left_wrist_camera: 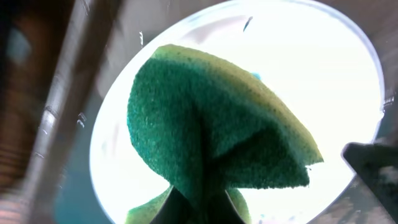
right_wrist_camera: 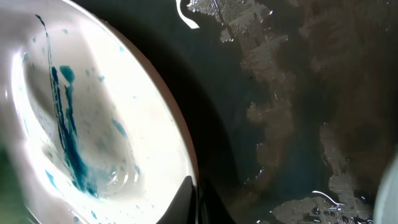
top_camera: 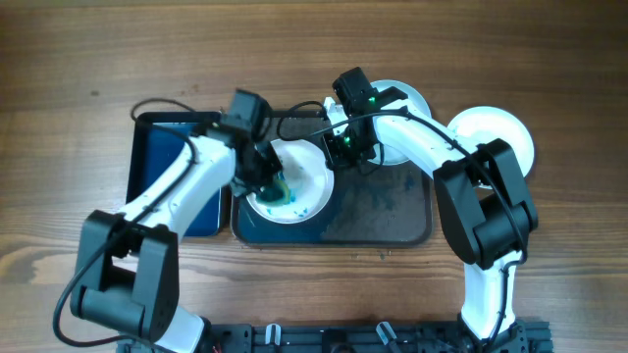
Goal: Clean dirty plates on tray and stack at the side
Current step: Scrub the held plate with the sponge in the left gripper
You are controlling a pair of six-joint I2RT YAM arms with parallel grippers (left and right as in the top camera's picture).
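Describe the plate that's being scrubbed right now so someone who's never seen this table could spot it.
Find the large dark brown-grey rectangular tray in the middle of the wooden table. At its left end lies a small round white plate. Only this one of the three white plates has a green and yellow sponge pressed on it, over blue-green smears.

Hidden and covered areas
Sponge (left_wrist_camera: 211,124) covers the fingertips of the left gripper (top_camera: 265,178); right arm (top_camera: 422,137) hides part of the far plate (top_camera: 416,97).
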